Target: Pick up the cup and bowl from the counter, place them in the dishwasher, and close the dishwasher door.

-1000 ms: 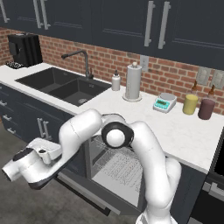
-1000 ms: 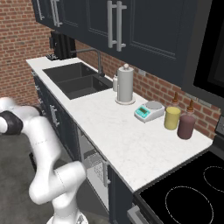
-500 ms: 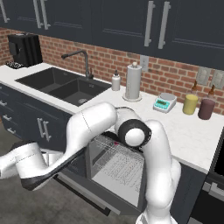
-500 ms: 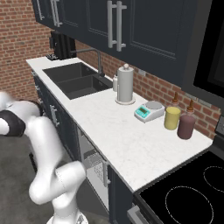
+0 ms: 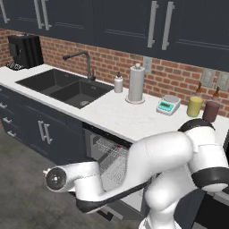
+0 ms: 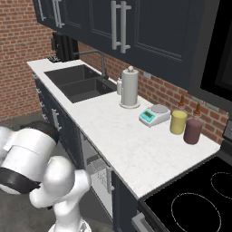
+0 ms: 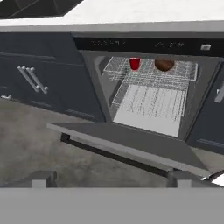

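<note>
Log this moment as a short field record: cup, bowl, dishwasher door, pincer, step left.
cup: red cup upright in the upper rack of the dishwasher
bowl: brown bowl in the same rack, beside the cup, apart from it
dishwasher door: dishwasher door hangs open, only partway down
pincer: open, empty, low in front of the door
step left: close the door

Arm hides much of the dishwasher [image 5: 112, 161], seemingly.

the white arm [image 5: 147, 172] folds down low, reaching toward 8 o'clock in the left base view. the gripper [image 7: 109, 177] has its jaws spread wide, holding nothing.
</note>
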